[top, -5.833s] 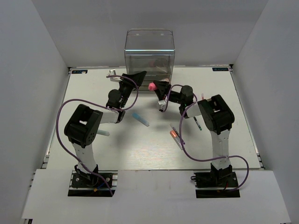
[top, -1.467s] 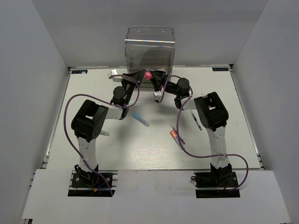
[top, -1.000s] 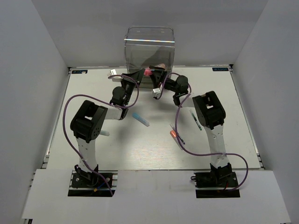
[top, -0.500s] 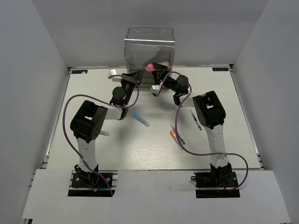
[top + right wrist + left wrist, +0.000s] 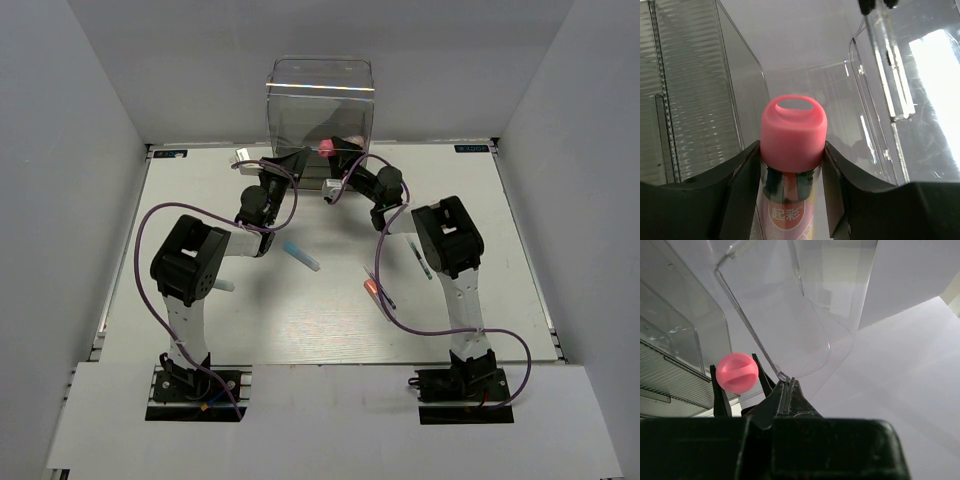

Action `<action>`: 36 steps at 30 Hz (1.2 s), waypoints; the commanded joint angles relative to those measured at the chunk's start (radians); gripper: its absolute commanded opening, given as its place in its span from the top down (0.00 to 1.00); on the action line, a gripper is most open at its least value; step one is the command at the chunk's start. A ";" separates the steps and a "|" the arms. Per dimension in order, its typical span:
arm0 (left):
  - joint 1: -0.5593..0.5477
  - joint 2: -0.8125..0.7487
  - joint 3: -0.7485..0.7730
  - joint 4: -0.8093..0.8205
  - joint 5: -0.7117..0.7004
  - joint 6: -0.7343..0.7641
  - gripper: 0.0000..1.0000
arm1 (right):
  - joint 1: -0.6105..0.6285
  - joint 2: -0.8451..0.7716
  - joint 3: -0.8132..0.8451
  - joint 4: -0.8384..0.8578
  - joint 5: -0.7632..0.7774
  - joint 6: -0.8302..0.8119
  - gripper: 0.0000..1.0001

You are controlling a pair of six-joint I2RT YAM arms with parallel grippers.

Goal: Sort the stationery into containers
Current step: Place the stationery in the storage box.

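Observation:
The tall clear container (image 5: pixel 320 95) stands at the table's far edge. One of its clear drawers (image 5: pixel 790 325) is pulled out, and my left gripper (image 5: pixel 786 382) (image 5: pixel 296 158) is shut on its thin front rim. My right gripper (image 5: pixel 791 148) (image 5: pixel 338 152) is shut on the stubby pink-capped tube (image 5: pixel 793 131) (image 5: pixel 326 147) (image 5: pixel 737 372). It holds the tube cap-first over the drawer's opening. A blue-capped white marker (image 5: pixel 300 255), a mint-green bar (image 5: pixel 222 286), an orange-tipped pen (image 5: pixel 375 290) and a thin dark pen (image 5: pixel 421 258) lie on the table.
Ribbed clear drawer walls (image 5: pixel 695 95) stand close on the tube's left and a clear drawer wall (image 5: pixel 875 100) on its right. Purple cables (image 5: pixel 140 260) loop beside both arms. White walls close in the table on three sides.
My right gripper has carried the pink tube from the container's front up and back into the drawer opening. The left gripper has closed on the drawer rim.

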 commanded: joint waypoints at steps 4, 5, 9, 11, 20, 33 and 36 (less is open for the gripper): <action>-0.001 -0.076 0.024 0.052 0.014 0.022 1.00 | -0.009 -0.079 -0.018 0.064 0.052 0.132 1.00; -0.001 -0.076 0.024 0.052 0.014 0.022 1.00 | -0.007 -0.084 -0.018 0.055 0.049 0.158 1.00; -0.001 -0.076 0.024 0.052 0.014 0.022 1.00 | -0.009 -0.101 -0.014 0.032 0.041 0.193 1.00; -0.001 -0.076 0.024 0.052 0.014 0.022 1.00 | -0.006 -0.101 -0.010 0.030 0.041 0.218 1.00; -0.001 -0.076 0.024 0.052 0.014 0.022 1.00 | -0.003 -0.104 -0.001 0.010 -0.011 0.261 1.00; -0.001 -0.076 0.015 0.052 0.014 0.022 1.00 | 0.001 -0.096 0.002 -0.016 -0.034 0.290 1.00; -0.001 -0.076 0.015 0.052 0.014 0.022 1.00 | 0.001 -0.101 -0.001 -0.006 -0.042 0.302 1.00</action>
